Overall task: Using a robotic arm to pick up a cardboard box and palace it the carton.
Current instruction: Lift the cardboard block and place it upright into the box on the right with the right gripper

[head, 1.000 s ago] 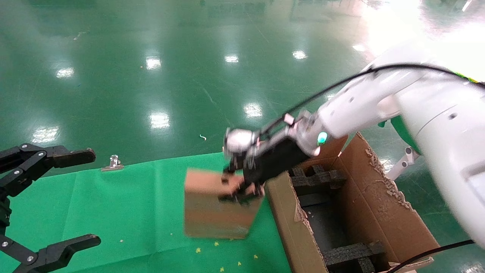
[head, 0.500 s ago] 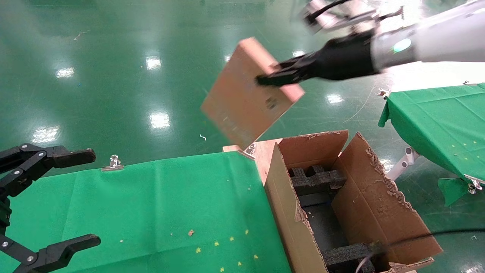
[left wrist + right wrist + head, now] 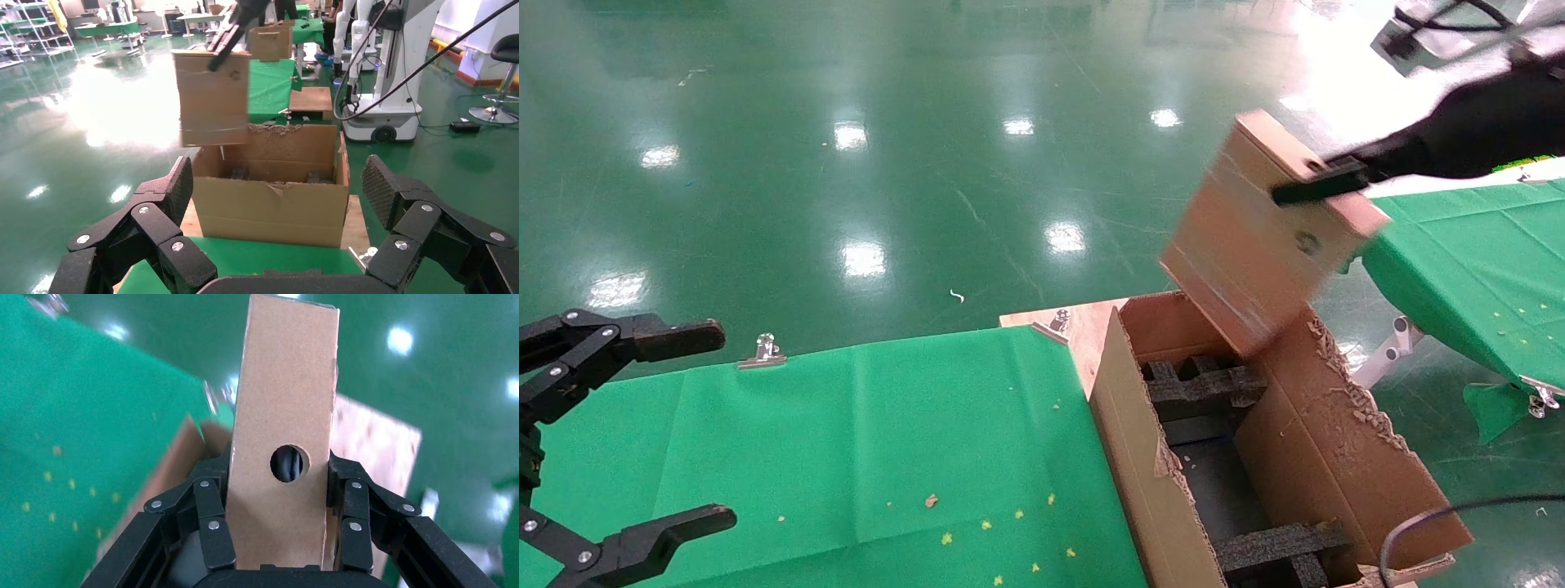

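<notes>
The cardboard box (image 3: 1258, 233) hangs tilted in the air above the far end of the carton (image 3: 1279, 441), pinched between the fingers of the right claw (image 3: 278, 517), which press on its two broad faces beside the round hole. The left claw (image 3: 278, 202) hovers spread wide over the green-clothed surface (image 3: 846, 457). Around it lies a glossy green floor (image 3: 846, 163). Black foam blocks (image 3: 1201, 384) sit inside the carton.
</notes>
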### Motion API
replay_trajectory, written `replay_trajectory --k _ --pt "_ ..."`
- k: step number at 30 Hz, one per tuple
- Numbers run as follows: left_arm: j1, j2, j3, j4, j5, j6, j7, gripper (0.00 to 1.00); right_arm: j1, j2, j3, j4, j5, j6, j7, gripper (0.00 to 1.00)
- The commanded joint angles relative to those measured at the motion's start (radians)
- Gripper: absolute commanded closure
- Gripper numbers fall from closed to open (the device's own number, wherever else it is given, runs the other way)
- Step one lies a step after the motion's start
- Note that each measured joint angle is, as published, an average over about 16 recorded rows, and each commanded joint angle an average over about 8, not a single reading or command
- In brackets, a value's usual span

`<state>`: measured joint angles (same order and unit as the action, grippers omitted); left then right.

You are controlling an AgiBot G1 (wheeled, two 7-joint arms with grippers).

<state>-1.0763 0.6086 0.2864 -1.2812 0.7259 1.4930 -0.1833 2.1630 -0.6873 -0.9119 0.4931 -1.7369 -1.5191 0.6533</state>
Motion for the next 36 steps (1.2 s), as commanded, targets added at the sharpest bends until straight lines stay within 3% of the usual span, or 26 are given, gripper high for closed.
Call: replay_trajectory --k 1,9,13,27,36 --pt "0.0 0.0 0.0 0.0 0.0 0.0 0.0 0.0 0.012 0.032 -0.016 0.033 -0.033 -0.027 0.038 1.0" --pt "0.0 0.0 0.001 0.0 0.0 0.0 0.0 0.0 -0.078 0.154 -0.058 0.268 -0.022 -0.059 0.232 1.0" --pt "0.0 0.0 0.001 0.0 0.0 -0.001 0.0 0.0 -0.11 0.187 -0.071 0.354 -0.008 -0.059 0.283 1.0" --pt "0.0 0.0 0.001 0.0 -0.001 -0.001 0.0 0.0 -0.115 0.179 -0.072 0.339 -0.005 -0.047 0.29 1.0" --pt "0.0 0.0 0.001 0.001 -0.001 -0.001 0.001 0.0 -0.169 0.181 -0.095 0.369 -0.034 0.006 0.43 1.0"
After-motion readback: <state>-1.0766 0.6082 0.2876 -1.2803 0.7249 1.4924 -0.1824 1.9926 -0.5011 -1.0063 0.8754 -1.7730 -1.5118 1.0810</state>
